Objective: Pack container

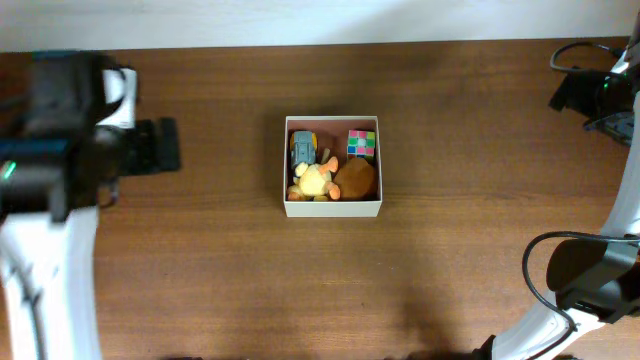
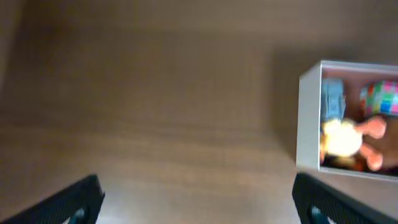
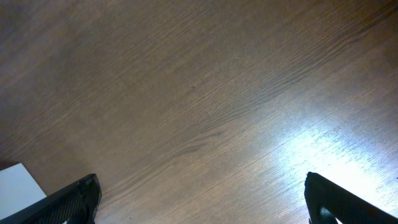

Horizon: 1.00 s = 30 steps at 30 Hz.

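Dead centre: container (image 1: pixel 332 208) w/ toys (image 1: pixel 316 180) inside, prob. four

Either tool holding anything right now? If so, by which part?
Nothing held: left tool and right tool are both open and empty, away from the container.

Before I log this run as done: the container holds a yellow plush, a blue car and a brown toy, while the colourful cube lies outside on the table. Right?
No. The colourful cube is inside the container too, with the brown toy, blue car and yellow plush; the overhead view shows it.
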{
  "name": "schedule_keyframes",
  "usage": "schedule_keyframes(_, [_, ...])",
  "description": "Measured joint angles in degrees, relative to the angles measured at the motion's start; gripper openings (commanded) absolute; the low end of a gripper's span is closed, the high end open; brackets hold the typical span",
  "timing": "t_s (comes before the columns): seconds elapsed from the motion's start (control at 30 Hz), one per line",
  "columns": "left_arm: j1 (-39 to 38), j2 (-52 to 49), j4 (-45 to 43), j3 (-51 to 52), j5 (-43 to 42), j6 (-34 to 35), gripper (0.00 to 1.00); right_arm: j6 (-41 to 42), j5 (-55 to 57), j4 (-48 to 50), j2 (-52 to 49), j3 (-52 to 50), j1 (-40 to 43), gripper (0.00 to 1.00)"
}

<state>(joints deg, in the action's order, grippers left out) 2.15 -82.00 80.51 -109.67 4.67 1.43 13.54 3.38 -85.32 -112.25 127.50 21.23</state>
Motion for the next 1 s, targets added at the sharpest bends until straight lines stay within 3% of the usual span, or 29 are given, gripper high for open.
schedule_keyframes(0.13, [0.79,11.15,-15.56,10.99,-1.53,-0.13,0.99,-0.04,0.02,-0.02,0.00,0.00,0.00,0.99])
schedule_keyframes(0.37, [0.83,34.38,-46.01,43.34,-7.80,-0.31,0.99,-0.02,0.04,0.02,0.00,0.00,0.00,0.99])
schedule_keyframes(0.53, [0.83,49.77,-60.46,66.45,-10.91,-0.28,0.99,-0.02,0.00,-0.09,0.00,0.00,0.00,0.99])
schedule_keyframes(1.0, [0.83,74.03,-76.83,97.24,-13.81,-0.28,0.99,-0.04,0.00,0.02,0.00,0.00,0.00,0.99])
